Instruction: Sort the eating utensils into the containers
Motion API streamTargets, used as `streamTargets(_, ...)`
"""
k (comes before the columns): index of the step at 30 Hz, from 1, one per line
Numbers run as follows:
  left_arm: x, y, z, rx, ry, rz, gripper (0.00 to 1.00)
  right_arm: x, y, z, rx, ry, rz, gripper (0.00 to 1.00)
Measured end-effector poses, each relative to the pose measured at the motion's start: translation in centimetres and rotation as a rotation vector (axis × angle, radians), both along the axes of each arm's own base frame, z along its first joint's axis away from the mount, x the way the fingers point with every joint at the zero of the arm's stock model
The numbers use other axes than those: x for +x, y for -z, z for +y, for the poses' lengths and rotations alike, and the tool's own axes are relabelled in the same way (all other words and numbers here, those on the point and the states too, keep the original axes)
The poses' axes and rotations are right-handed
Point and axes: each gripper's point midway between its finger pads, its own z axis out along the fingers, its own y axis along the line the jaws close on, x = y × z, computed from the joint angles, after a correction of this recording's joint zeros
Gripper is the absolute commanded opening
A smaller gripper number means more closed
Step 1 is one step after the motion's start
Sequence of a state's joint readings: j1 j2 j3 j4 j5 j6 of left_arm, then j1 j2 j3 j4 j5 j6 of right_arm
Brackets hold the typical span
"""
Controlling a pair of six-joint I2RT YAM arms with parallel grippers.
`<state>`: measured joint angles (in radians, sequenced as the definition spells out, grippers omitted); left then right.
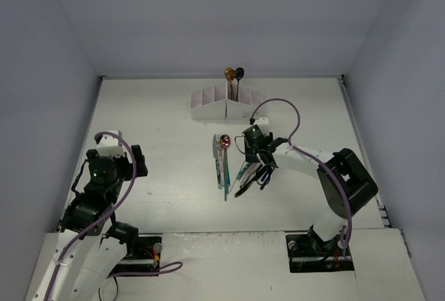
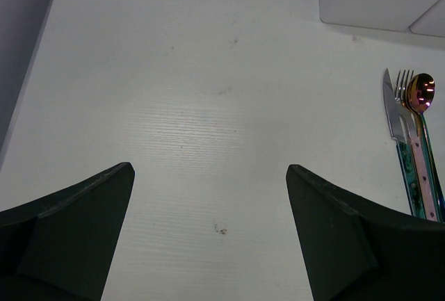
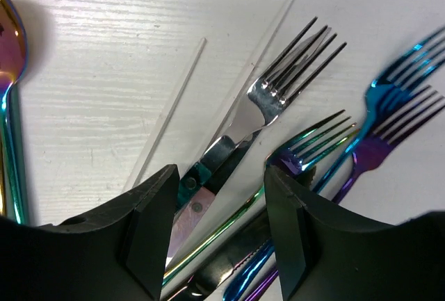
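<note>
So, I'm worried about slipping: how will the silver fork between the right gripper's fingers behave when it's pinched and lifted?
The silver fork looks like polished metal, so it is probably stiff but slippery in the right gripper. It lies packed beside the blue forks, so lifting it may drag neighbours. Lying flat, it's unlikely to roll.

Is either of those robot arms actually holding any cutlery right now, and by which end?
Nothing is held yet. The right gripper stands open astride the handle of the silver fork; the left gripper is open and empty.
</note>
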<state>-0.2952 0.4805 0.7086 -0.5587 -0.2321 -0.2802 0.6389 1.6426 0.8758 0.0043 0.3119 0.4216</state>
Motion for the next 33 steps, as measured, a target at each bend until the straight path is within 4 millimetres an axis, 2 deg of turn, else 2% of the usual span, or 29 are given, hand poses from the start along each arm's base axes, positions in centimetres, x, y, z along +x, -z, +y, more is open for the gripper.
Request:
streamTargets(4, 0.0, 0.0, 0.0, 0.0, 0.0, 0.0, 0.9, -0.7, -0.7, 1.6, 0.008, -0.046, 0.002, 0.45)
streamTargets(10, 0.0, 0.0, 0.0, 0.0, 0.0, 0.0, 0.9, -0.5, -3.8, 7.6, 0.102, -0.143, -0.048, 0.43)
streamTargets(12, 0.0, 0.0, 0.0, 0.0, 0.0, 0.0, 0.9, 0.0, -4.3, 8.9, 0.124, -0.154, -0.058, 0.39)
streamTargets(15, 0.0, 0.0, 0.0, 0.0, 0.0, 0.0, 0.9, 0.5, -3.4, 9.6, 0.122, -0.153, -0.042, 0.34)
streamTargets(22, 0.0, 0.0, 0.0, 0.0, 0.0, 0.0, 0.9, 0.1, -0.2, 10.0, 0.093, -0.161, 0.036, 0.33)
streamTargets(33, 0.0, 0.0, 0.0, 0.0, 0.0, 0.0, 0.9, 1.0, -0.5, 11.3, 0.116, -0.171, 0.028, 0.32)
